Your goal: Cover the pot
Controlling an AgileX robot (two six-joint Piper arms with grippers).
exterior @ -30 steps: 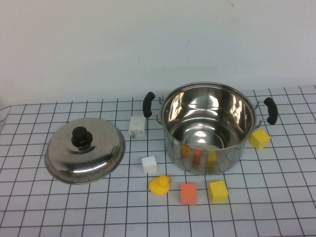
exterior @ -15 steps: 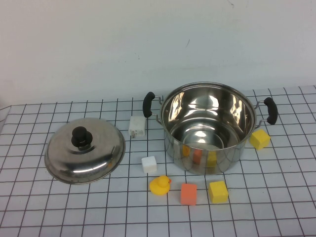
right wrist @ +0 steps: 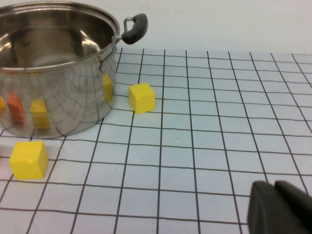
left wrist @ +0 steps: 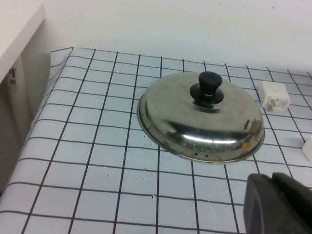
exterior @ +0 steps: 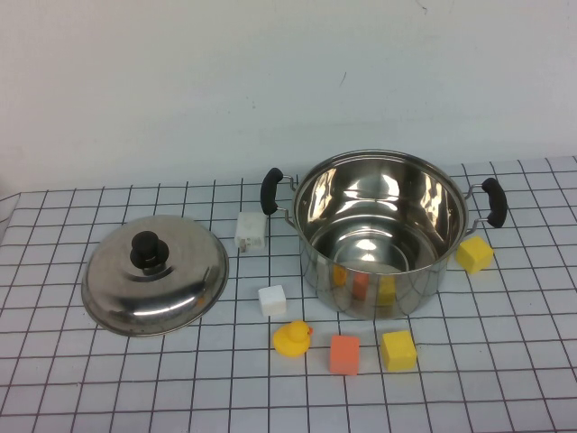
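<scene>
our left hand (left wrist: 278,204) shows only as a dark edge at the corner of the left wrist view, hovering over the bench (left wrist: 97,146) short of the lid (left wrist: 201,119); it is closed. our right hand (right wrist: 280,207) is likewise a dark edge in the right wrist view, low over the bench off to the side of the pot (right wrist: 53,68), and it is closed too. neither hand appears in the high view.

outward from the left hand, the lid lies dome-up on the bench, its black knob (left wrist: 207,87) standing upright at the centre. we judge the knob to be the only sensible hold: the polished steel dome looks slippery and too wide to span, while the knob is narrow, matte and waisted. the lid is rigid and probably moderately heavy, so held by the knob it may swing or tilt.

the pot (exterior: 379,230) stands open and upright to the right of the lid, well apart from it, black handles (exterior: 270,189) on either side. a white adapter (exterior: 251,231), a white cube (exterior: 272,299), a yellow duck (exterior: 292,339), an orange block (exterior: 344,354) and yellow blocks (exterior: 398,350) sit around it.
</scene>
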